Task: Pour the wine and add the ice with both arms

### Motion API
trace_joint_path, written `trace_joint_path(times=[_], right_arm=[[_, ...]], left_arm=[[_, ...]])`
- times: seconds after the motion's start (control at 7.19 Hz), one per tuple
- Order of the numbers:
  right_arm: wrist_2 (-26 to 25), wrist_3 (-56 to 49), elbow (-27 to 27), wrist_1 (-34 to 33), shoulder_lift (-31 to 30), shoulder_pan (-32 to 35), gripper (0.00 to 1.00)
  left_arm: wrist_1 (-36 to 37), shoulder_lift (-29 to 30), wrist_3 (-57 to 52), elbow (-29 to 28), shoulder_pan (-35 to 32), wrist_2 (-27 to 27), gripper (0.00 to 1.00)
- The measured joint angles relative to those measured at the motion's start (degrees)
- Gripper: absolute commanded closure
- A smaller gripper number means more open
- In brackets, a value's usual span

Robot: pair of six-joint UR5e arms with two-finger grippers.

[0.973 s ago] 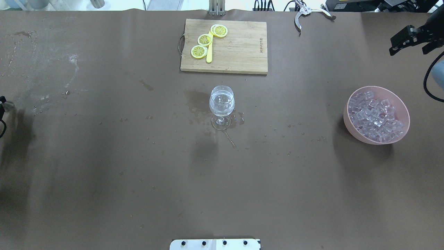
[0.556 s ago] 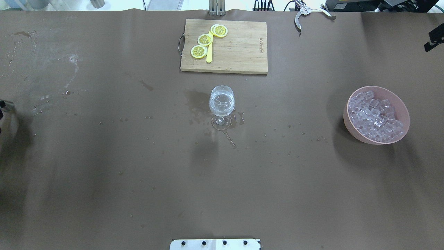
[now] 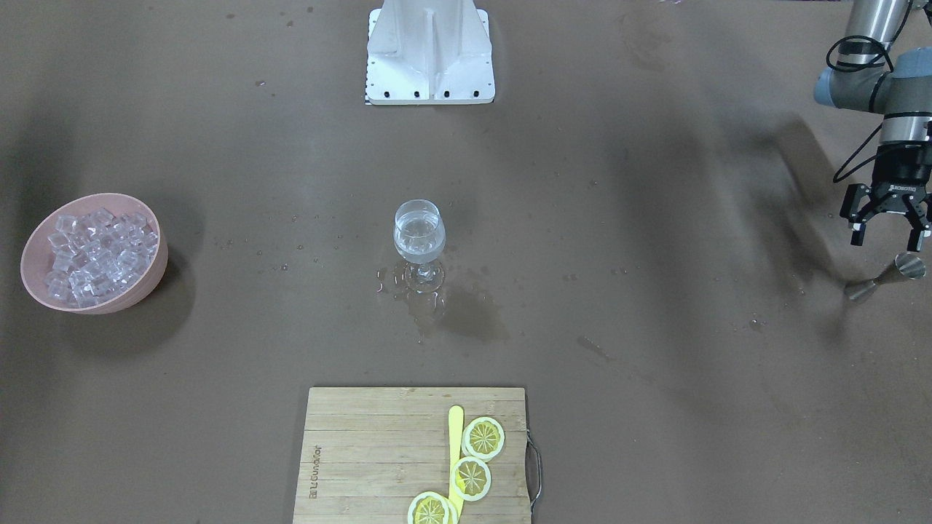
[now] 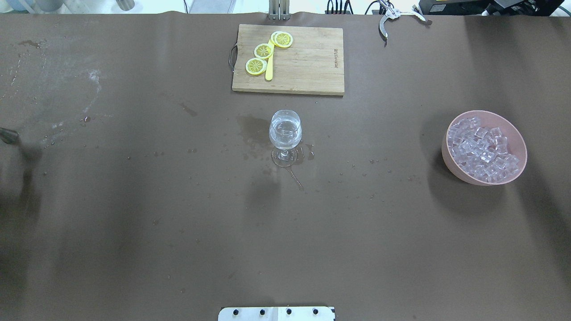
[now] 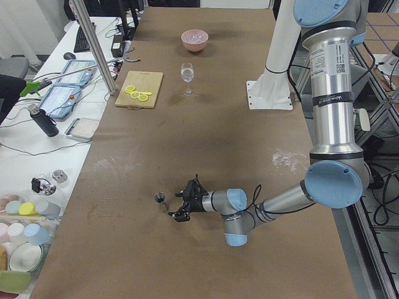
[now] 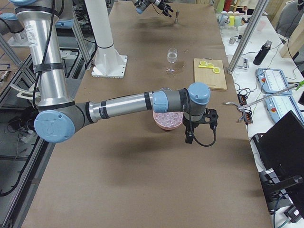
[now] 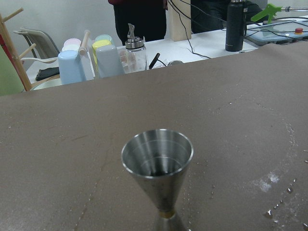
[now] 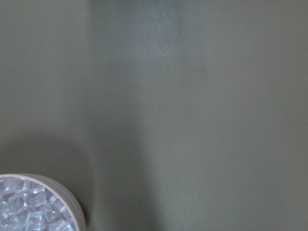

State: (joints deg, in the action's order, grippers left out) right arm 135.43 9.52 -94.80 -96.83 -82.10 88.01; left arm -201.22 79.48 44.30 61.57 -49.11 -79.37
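Note:
The wine glass (image 4: 285,131) stands mid-table and holds clear wine and what looks like an ice cube; it also shows in the front view (image 3: 419,236). More ice (image 4: 482,149) fills the pink bowl (image 4: 451,164) at the right. My left gripper (image 3: 885,236) is open and empty, just behind an upright steel jigger (image 3: 909,266), which stands at the lower middle of the left wrist view (image 7: 157,163). My right gripper (image 6: 209,118) shows only in the exterior right view, beside the bowl (image 6: 166,124); it is open. The right wrist view catches the bowl's rim (image 8: 72,204).
A wooden cutting board (image 4: 308,62) with lemon slices (image 4: 263,50) and a yellow stick lies at the far edge. Metal tongs (image 4: 387,18) lie just right of the board. A puddle (image 4: 250,129) and droplets surround the glass foot. The white base plate (image 3: 429,65) is at the near edge.
My right gripper has left the overhead view past its right edge. My left gripper has drawn off the left edge, and only the jigger stays there.

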Motion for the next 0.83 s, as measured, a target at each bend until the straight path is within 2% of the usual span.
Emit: trace_joint_path(times=[0.14, 0.28, 0.42, 0.7, 0.83], right_arm=[[-0.47, -1.01, 0.12, 0.01, -0.61, 0.48, 0.00], [-0.86, -1.74, -0.04, -0.09, -0.71, 0.95, 0.00], [-1.10, -2.05, -0.57, -0.64, -0.55, 1.32, 0.00], [-1.28, -2.33, -1.46, -1.97, -0.27, 1.53, 0.00], [-1.29, -2.37, -1.62, -2.14, -0.24, 1.62, 0.00]], left_arm=[[0.30, -2.38, 0.00, 2.31, -2.53, -4.32, 0.03], [1.53, -3.97, -0.02, 4.48, -7.64, -11.38, 0.03], [4.90, -4.53, -0.45, 6.74, -15.97, -21.05, 0.03], [18.66, -4.25, -6.72, 13.51, -33.37, -39.46, 0.02], [26.85, -3.90, -10.77, 17.00, -39.24, -45.32, 0.02]])
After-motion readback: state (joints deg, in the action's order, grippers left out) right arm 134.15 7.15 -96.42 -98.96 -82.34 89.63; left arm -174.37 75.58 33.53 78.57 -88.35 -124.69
